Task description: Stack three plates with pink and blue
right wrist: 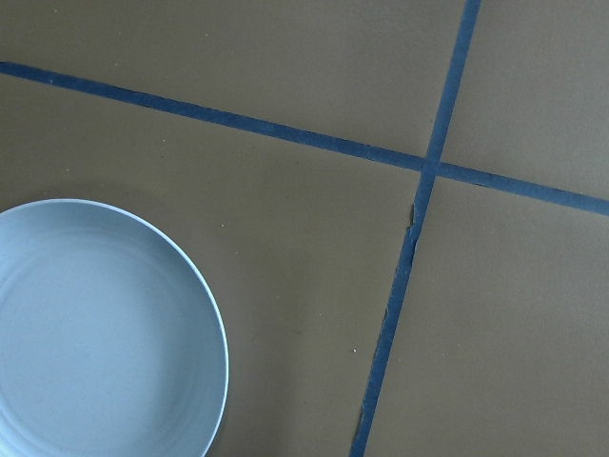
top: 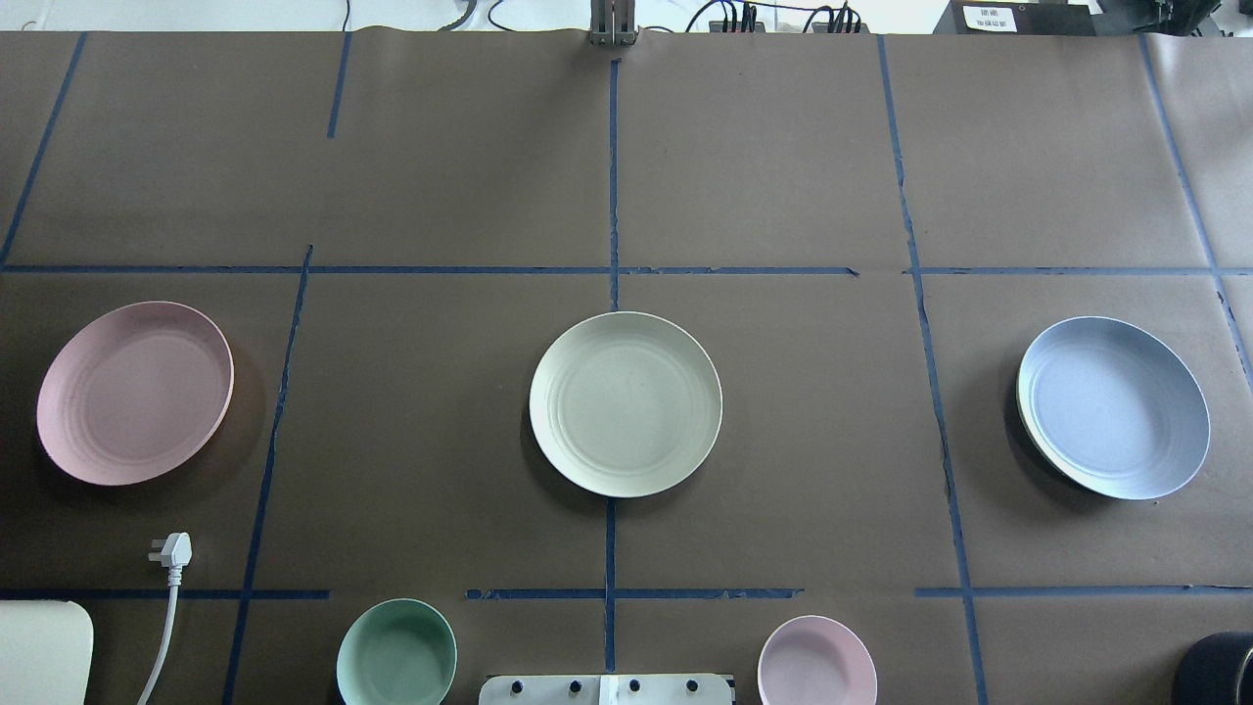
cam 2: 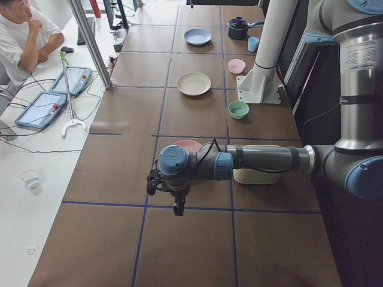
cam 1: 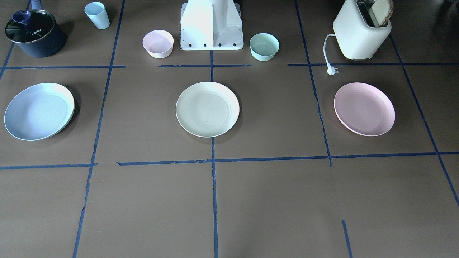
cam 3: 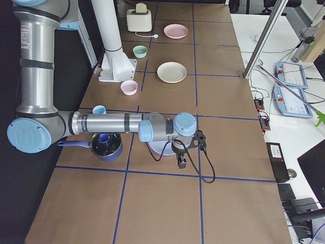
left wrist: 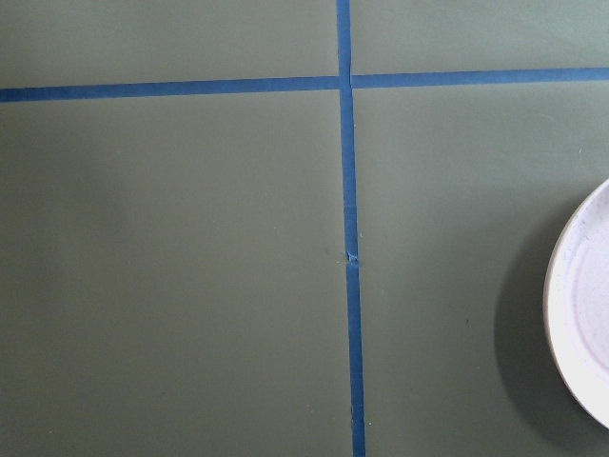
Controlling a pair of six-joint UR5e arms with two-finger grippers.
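Wrist views: pink plate [top: 135,392] at 4 o'clock of left pincer [cam 2: 178,208], blue plate [top: 1113,406] at 8 o'clock of right pincer [cam 3: 181,163]; grips unreadable.

Your overhead and front cams face each other across the tabletop [top: 783,147], sharing the cream plate [top: 626,403]; wrist cams look down close.

Left arm [cam 2: 263,158] — silver-grey tubes, pale blue round joint caps, dark bands at the seams. A thin black cable [cam 2: 209,146] loops just behind its small black left gripper [cam 2: 178,209]. White printed label [cam 2: 365,57] on the upper tube. Right arm [cam 3: 101,123] same colours, longer black cable hanging beside the dark right gripper [cam 3: 181,163]. White pedestal [cam 1: 211,21] — flared base plate [cam 1: 186,46], row of dark bolts [cam 1: 205,45].
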